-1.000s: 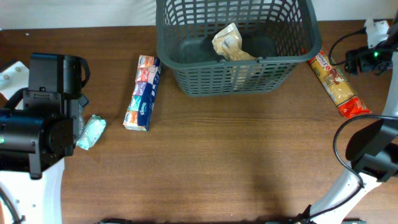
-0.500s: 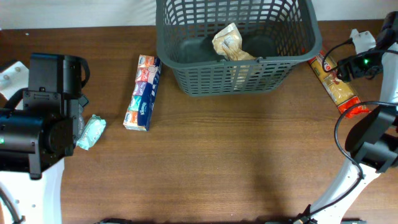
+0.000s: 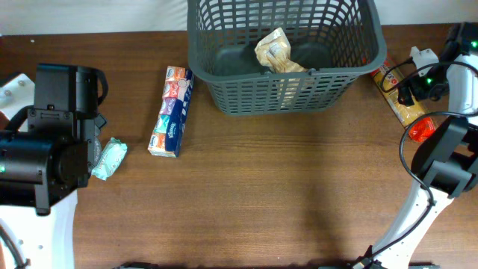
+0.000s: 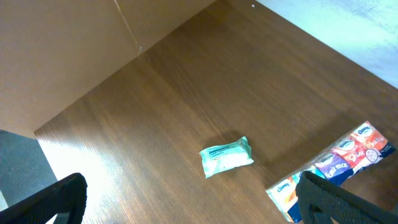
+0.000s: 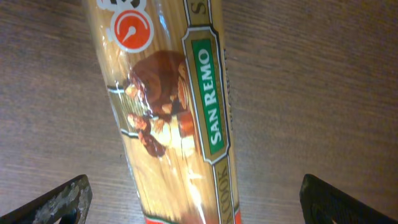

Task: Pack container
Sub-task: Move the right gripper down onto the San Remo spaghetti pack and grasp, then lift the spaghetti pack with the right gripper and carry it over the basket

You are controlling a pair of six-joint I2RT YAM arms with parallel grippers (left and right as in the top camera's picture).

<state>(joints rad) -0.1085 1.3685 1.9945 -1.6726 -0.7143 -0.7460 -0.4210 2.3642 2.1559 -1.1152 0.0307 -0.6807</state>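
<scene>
You're at the pick step: R gripper (image 5: 194,202) hangs right over the pasta (image 5: 168,112), fingers spread wide, one each side of the pack, nothing held yet. Next, I'd say: drop straight down, close across the pack's width, lift & carry left into the basket (image 3: 284,93). Basket sits far-centre on the table (image 3: 261,194), just beside the pasta, one bag (image 3: 275,52) inside. L gripper (image 4: 193,202) is wide too, empty, above the wipes (image 4: 226,157)

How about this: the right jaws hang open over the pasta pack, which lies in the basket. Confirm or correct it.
Not quite: the pasta pack lies on the table beside the basket, not in it, as the overhead view shows. The right jaws do hang open over it.
</scene>
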